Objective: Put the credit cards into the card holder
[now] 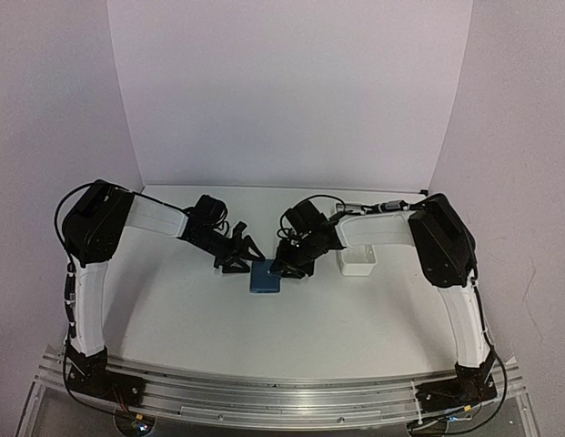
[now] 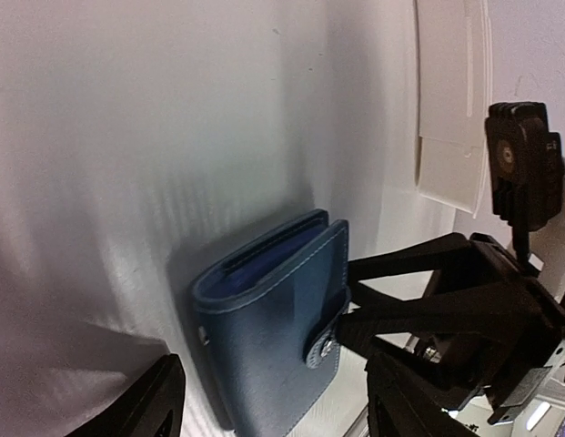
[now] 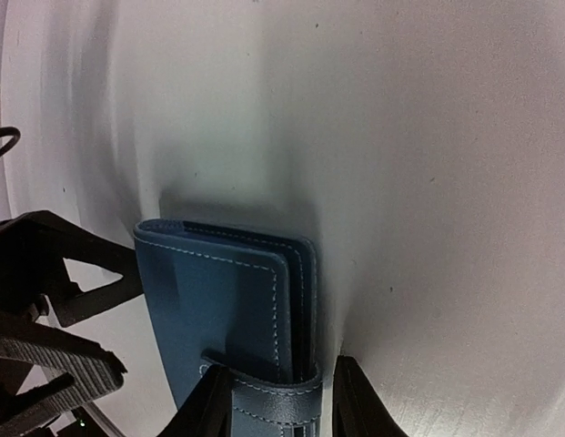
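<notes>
My right gripper (image 3: pixel 280 393): fingers either side of the snap-tab edge of the card holder (image 3: pixel 223 305), clamp not discernible; holder lies flat on the table (image 1: pixel 355 319) directly below, my left gripper (image 2: pixel 277 387) spread, just alongside.

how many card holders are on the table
1: the dark-blue card holder lies folded at mid-table, between the left gripper and the right gripper. Another could hide in the white tray, partly behind the right arm.
</notes>
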